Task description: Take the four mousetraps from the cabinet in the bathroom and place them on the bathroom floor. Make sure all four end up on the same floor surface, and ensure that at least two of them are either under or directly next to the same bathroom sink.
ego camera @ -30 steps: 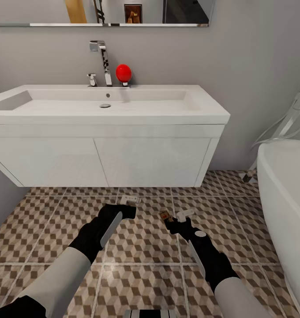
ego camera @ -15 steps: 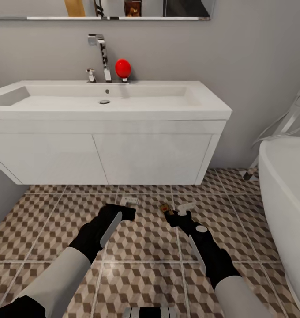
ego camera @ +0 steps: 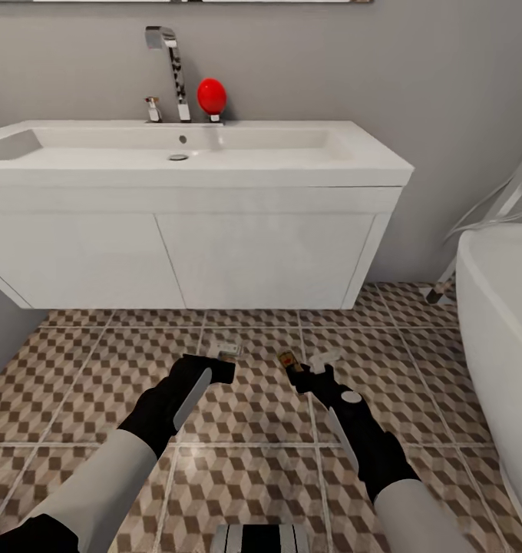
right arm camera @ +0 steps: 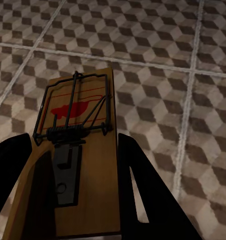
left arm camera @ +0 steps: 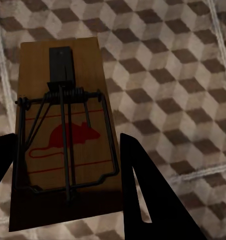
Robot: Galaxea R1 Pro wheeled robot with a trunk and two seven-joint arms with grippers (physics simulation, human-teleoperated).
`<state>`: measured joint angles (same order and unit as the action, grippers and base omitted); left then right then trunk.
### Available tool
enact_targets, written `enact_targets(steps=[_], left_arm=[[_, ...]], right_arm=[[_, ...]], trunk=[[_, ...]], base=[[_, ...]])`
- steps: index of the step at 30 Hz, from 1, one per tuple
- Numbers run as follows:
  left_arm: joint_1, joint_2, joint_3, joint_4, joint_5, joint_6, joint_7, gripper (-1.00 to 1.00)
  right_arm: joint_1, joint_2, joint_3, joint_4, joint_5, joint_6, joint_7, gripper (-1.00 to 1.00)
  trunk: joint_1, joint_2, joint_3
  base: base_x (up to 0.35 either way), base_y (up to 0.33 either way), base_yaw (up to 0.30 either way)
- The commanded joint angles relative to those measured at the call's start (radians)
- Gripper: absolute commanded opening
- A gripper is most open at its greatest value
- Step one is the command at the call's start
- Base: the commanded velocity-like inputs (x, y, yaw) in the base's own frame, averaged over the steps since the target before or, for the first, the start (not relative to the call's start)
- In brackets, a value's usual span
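Observation:
Two mousetraps are in my grippers, low over the bathroom floor (ego camera: 253, 418) in front of the sink (ego camera: 215, 146). My left gripper (ego camera: 219, 358) is shut on one mousetrap (ego camera: 223, 349); the left wrist view has its brown board (left arm camera: 58, 100) with wire bar and red mouse mark between my black fingers (left arm camera: 142, 190). My right gripper (ego camera: 305, 370) is shut on the other mousetrap (ego camera: 289, 359), whose board (right arm camera: 85, 175) lies between the fingers (right arm camera: 142, 185) over the cube-pattern tiles. The cabinet is in view.
The white sink unit hangs on the grey wall with open floor beneath it. A chrome faucet (ego camera: 173, 69) and a red round object (ego camera: 211, 96) stand at its back. A white bathtub (ego camera: 499, 322) closes off the right side.
The whole picture has shifted: the sink sits higher and nearer, so the camera moved. Both grippers still hold their mousetraps; the right one has edged slightly forward.

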<state>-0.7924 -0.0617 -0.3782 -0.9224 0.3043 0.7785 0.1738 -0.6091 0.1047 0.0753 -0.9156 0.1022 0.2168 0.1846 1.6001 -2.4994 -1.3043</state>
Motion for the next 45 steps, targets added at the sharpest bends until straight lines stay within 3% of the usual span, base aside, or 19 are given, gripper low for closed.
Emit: enact_targets(steps=[1, 5, 8, 11, 45], left_arm=[[-0.001, 0.0, -0.002, -0.001, 0.007, 0.004, 0.009, -1.0], [-0.001, 0.0, -0.003, -0.001, 0.007, 0.004, 0.009, -1.0], [-0.001, 0.0, -0.002, -0.002, 0.007, 0.004, 0.009, -1.0], [-0.001, 0.0, -0.003, -0.003, 0.007, 0.004, 0.009, -1.0], [-0.001, 0.0, -0.002, -0.004, 0.007, 0.004, 0.009, -1.0]], right_arm=[[-0.001, 0.0, -0.002, -0.006, 0.01, 0.005, 0.006, -1.0], [0.0, -0.006, -0.003, -0.017, 0.011, 0.006, 0.006, -1.0], [0.0, -0.06, -0.002, -0.057, 0.01, 0.01, 0.006, -1.0], [-0.001, -0.074, -0.002, -0.073, 0.01, 0.019, 0.006, -1.0], [0.0, -0.077, 0.0, -0.077, 0.01, 0.023, 0.006, -1.0]], trunk=[[0.0, -0.001, -0.006], [0.002, -0.002, -0.028], [0.003, -0.002, -0.044], [0.005, -0.003, -0.061], [0.02, -0.011, -0.246]], base=[[0.0, 0.0, 0.0], [0.0, 0.0, 0.0], [0.0, 0.0, 0.0], [0.0, 0.0, 0.0], [0.0, 0.0, 0.0]])
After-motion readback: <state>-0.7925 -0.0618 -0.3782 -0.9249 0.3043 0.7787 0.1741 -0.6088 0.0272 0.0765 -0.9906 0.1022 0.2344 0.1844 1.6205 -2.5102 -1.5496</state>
